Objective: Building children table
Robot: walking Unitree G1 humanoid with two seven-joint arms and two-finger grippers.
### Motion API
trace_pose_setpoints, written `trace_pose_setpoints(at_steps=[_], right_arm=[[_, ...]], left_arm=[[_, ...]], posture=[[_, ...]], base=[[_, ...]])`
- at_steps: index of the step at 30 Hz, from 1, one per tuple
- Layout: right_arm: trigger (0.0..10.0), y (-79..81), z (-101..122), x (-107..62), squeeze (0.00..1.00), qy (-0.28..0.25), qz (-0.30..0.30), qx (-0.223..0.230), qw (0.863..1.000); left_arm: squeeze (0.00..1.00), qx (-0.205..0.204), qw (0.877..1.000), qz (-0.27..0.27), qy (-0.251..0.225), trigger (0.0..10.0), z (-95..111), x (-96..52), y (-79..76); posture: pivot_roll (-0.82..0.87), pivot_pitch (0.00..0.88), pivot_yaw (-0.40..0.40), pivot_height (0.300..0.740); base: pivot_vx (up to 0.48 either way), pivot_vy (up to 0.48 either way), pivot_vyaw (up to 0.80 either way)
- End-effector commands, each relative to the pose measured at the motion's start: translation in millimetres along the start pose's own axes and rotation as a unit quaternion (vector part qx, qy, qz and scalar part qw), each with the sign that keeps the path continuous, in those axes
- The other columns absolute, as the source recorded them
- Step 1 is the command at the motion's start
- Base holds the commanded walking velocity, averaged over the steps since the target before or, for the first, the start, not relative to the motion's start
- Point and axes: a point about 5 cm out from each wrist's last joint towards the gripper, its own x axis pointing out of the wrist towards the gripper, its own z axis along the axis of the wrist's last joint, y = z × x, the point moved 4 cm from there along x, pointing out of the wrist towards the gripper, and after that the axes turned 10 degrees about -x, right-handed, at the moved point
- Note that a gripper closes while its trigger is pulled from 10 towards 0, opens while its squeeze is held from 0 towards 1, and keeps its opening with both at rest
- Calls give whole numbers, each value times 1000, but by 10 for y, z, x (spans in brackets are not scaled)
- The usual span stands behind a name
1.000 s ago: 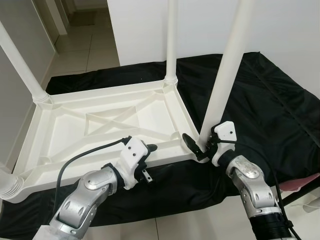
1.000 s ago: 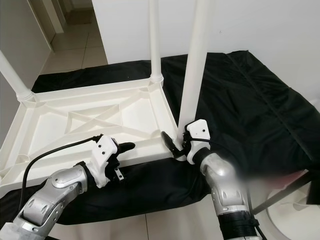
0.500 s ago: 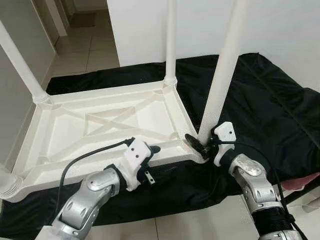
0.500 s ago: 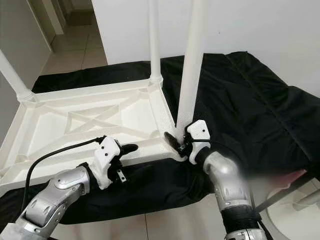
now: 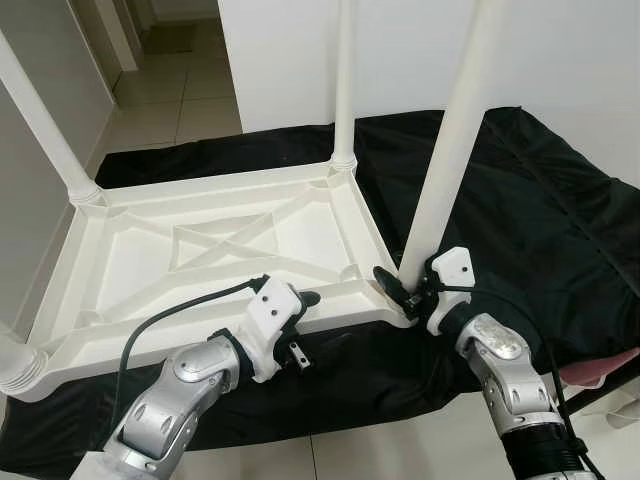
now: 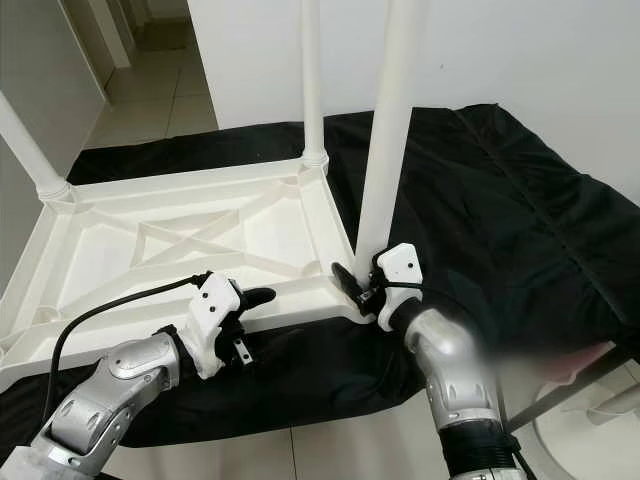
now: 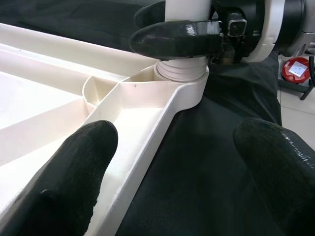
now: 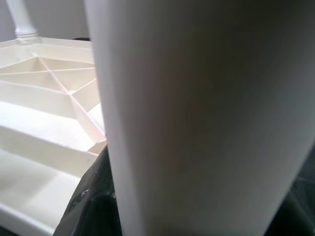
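On the black cloth (image 5: 560,210) lies the upturned white tabletop (image 5: 215,255), right gripper (image 5: 408,290) clamped round the base of its near corner leg (image 5: 450,150), left gripper (image 5: 300,325) spread wide, straddling the near rim.

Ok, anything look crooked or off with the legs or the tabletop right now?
The near-right leg, gripped by the right gripper at its base, leans away from the upside-down tabletop, while the far-right leg stands straight. It may not be fully seated. No cracks or loose parts stand out.

One tabletop (image 5: 215,250), four legs (image 5: 448,160)
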Motion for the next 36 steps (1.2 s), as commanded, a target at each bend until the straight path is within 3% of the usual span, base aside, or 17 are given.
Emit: trace_pose_setpoints(at_steps=[1, 4, 9, 17, 20, 23, 26, 31, 32, 34, 35, 36], right_arm=[[10000, 41, -97, -6, 0, 24, -19, 17, 999], [10000, 16, -102, -3, 0, 27, -39, 23, 999], [10000, -40, -97, 5, 0, 44, -121, 35, 991], [10000, 57, -78, 32, 0, 60, -192, 52, 978], [10000, 91, -93, 37, 0, 75, -240, 61, 966], [10000, 116, -119, 22, 0, 98, -312, 75, 942], [10000, 179, -124, 35, 0, 106, -326, 83, 936], [10000, 212, -74, 73, 0, 96, -313, 81, 941], [10000, 196, -54, 75, 176, 87, -307, 83, 944], [10000, 196, -54, 75, 176, 87, -307, 83, 944], [10000, 191, -27, 75, 1000, 75, -299, 90, 947], [10000, 191, -27, 75, 1000, 75, -299, 90, 947]], left_arm=[[0, 1, 1000, -13, 7, 10000, -28, -12, -37], [0, 1, 1000, -14, 8, 10000, -30, -13, -41], [0, 1, 1000, -16, 10, 10000, -37, -16, -48], [0, 0, 1000, -18, 8, 10000, -37, -1, -62], [0, -1, 1000, -19, 8, 10000, -40, 5, -75], [0, -2, 1000, -20, 7, 10000, -38, 14, -87], [0, -2, 1000, -20, 7, 10000, -42, 14, -85], [0, -1, 1000, -19, 8, 10000, -41, 0, -72], [0, 0, 1000, -18, 9, 10000, -39, -6, -66], [0, 0, 1000, -18, 9, 10000, -39, -6, -66], [0, 0, 1000, -16, 9, 10000, -36, -13, -55], [0, 0, 1000, -16, 9, 10000, -36, -13, -55]], posture=[[-87, 23, 40, 740], [-87, 23, 40, 740], [-88, 21, 41, 740], [-88, 19, 37, 740], [-88, 19, 37, 740], [-83, 20, 31, 740], [-83, 20, 31, 740], [-77, 17, 27, 740], [-72, 17, 26, 740], [-72, 17, 26, 740], [-71, 16, 26, 740], [-71, 16, 26, 740]], base=[[0, 0, 0], [0, 0, 0], [0, 0, 0], [0, 0, 0], [0, 0, 0], [0, 0, 0], [0, 0, 0], [0, 0, 0], [0, 0, 0], [0, 0, 0], [0, 0, 0], [0, 0, 0]])
